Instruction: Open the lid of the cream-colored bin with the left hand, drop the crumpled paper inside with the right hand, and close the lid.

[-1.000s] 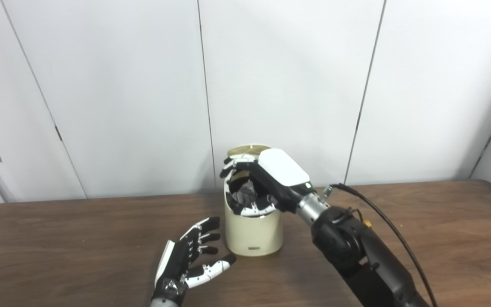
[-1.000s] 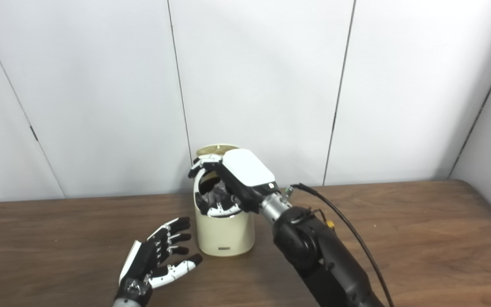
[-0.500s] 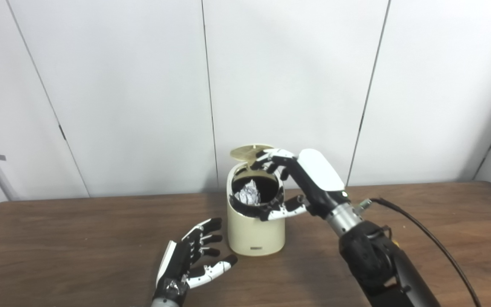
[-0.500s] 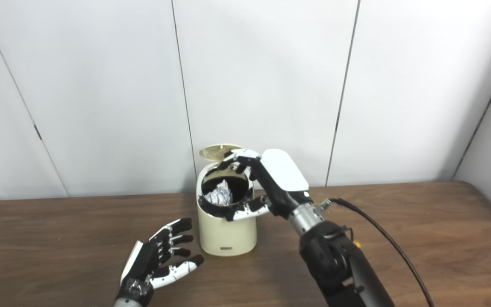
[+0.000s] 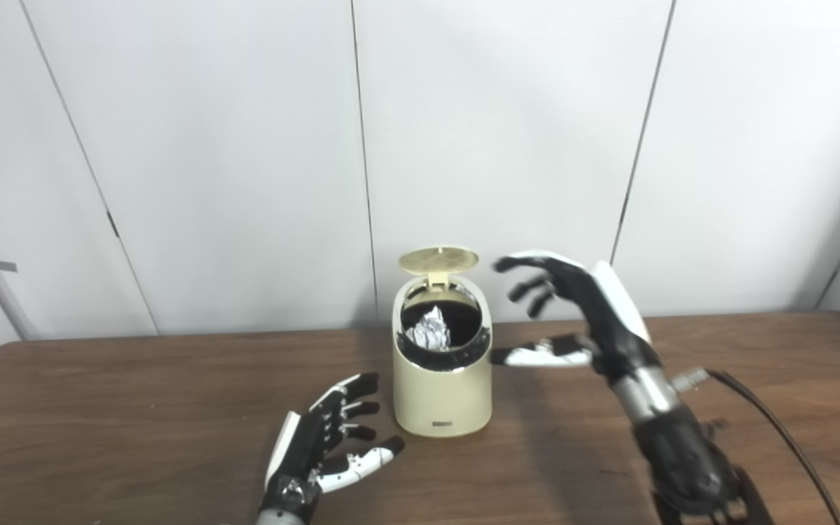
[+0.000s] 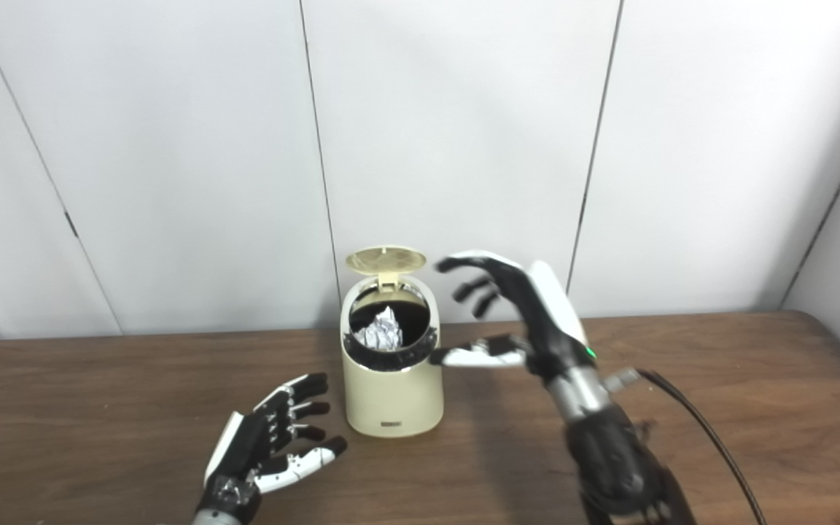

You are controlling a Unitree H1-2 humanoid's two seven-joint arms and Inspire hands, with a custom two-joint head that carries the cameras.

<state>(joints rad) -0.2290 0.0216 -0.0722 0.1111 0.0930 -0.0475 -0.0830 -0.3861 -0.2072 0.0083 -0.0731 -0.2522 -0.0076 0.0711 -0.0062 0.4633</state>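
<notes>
The cream-colored bin (image 5: pixel 442 394) stands mid-table with its round lid (image 5: pixel 438 258) tipped up and back. A crumpled ball of paper (image 5: pixel 429 334) lies inside the dark opening. My right hand (image 5: pixel 573 313) hovers just right of the bin's rim, open, fingers spread, holding nothing. On the table in front and to the left of the bin rests my left hand (image 5: pixel 325 445), open, clear of the bin.
The brown wooden table (image 5: pixel 99 415) runs the width of the view, with white wall panels (image 5: pixel 208 146) close behind the bin. A black cable (image 5: pixel 777 430) trails from my right forearm across the table's right side.
My right hand has let go of the paper, which now lies in the bin, and has pulled back to the right of the opening. The left hand has stayed put.
</notes>
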